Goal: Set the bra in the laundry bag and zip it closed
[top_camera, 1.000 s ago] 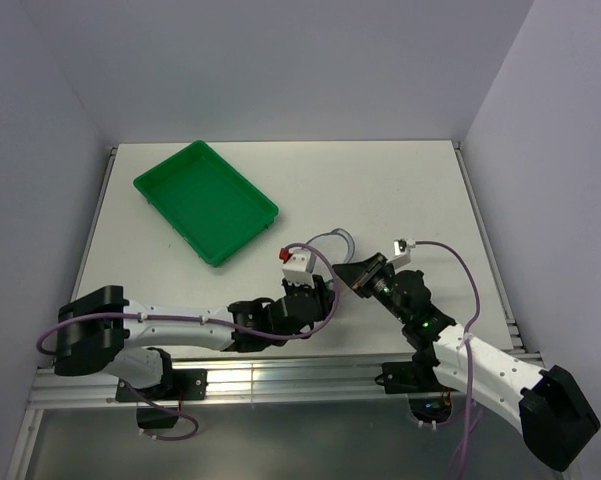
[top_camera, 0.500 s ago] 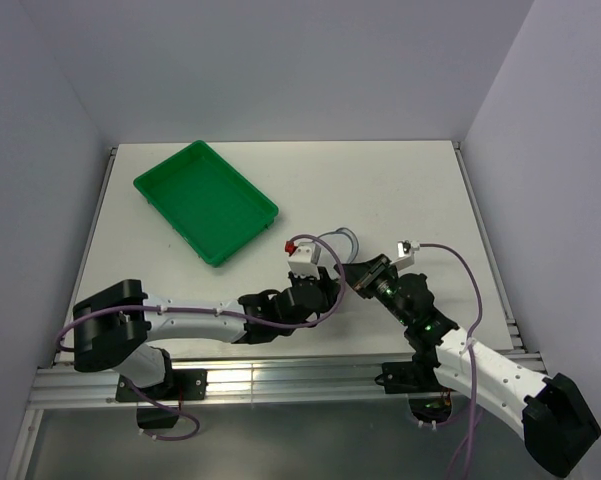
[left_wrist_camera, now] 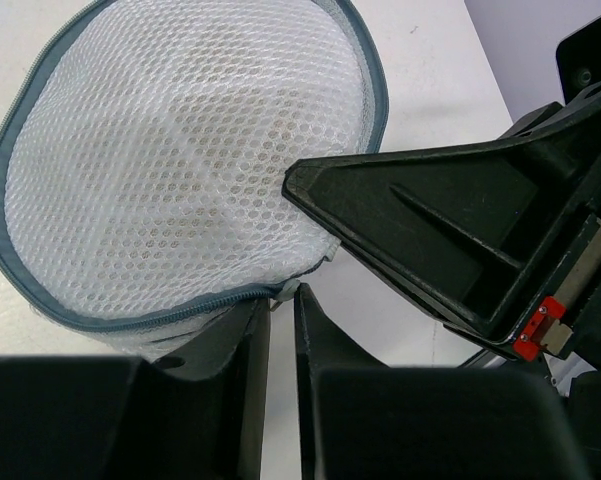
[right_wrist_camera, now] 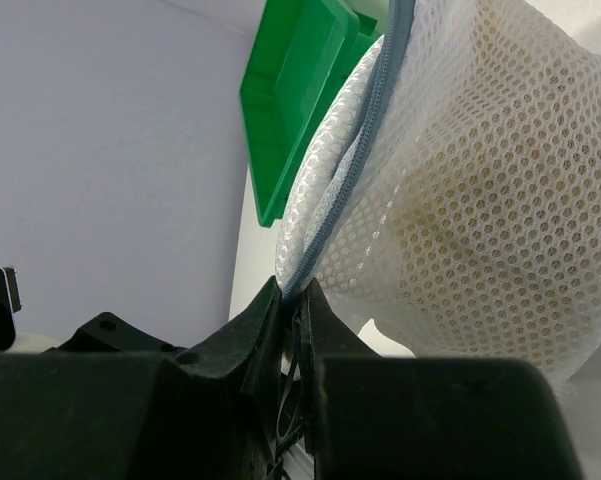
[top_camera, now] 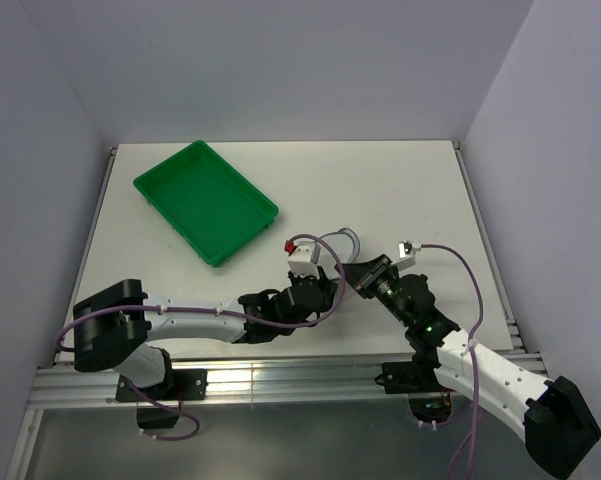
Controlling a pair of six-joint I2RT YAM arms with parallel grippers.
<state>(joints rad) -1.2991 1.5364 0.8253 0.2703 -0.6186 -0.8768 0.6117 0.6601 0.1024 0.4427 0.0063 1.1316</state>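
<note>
The right hand (right_wrist_camera: 292,292) clamps the laundry bag (left_wrist_camera: 160,170) by its zip rim (right_wrist_camera: 330,220), probably bracing it at the near centre of the surface (top_camera: 400,190), with the bra (right_wrist_camera: 420,225) inside. The left hand (left_wrist_camera: 280,305) stands nearly closed at that rim; I cannot tell whether it grips.

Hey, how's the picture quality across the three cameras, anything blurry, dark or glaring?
Top external: soft, even light, sharp throughout, green tray evenly lit. Left wrist: laundry bag mesh crisp, near jaws dark and blurred. Right wrist: mesh sharp, jaws a soft black mass at the bottom.

Plain pale-lilac walls (top_camera: 280,60) enclose a white table (top_camera: 400,190), evenly lit.
</note>
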